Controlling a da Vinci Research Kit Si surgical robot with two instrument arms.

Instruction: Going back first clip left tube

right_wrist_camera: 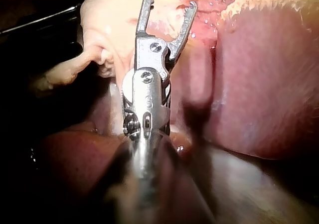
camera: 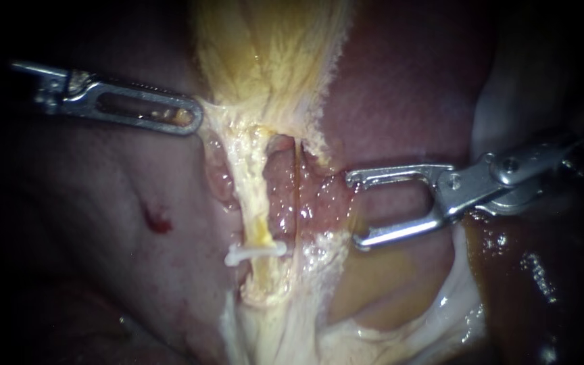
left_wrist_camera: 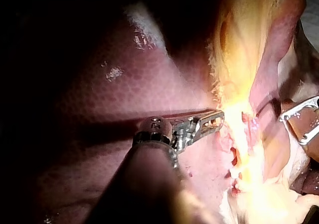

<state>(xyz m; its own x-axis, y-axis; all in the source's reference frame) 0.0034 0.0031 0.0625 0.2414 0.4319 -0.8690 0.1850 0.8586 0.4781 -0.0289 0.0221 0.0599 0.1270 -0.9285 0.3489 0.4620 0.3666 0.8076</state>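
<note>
A: The small white clip [camera: 255, 253]?
B: Across the pale yellow left tube [camera: 257, 203].
A: Instruments?
B: Above-left of the clip, the slotted steel left instrument [camera: 196, 116] clamps stringy yellow tissue [camera: 265, 61]; rightward, the silver right instrument [camera: 354, 209] gapes, empty.

right instrument [right_wrist_camera: 168, 6], jaws open, over liver [right_wrist_camera: 259, 84]

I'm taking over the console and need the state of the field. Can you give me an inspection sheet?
Surface: liver, with one small red spot.
Job's things: white clip sits across the left tube.
Clutter: nothing seen.
Instruments: left instrument, jaws shut on pale tissue; right instrument, jaws open and empty, apart from the clip.
Cables: nothing seen.
Surroundings: dark, nothing seen.
</note>
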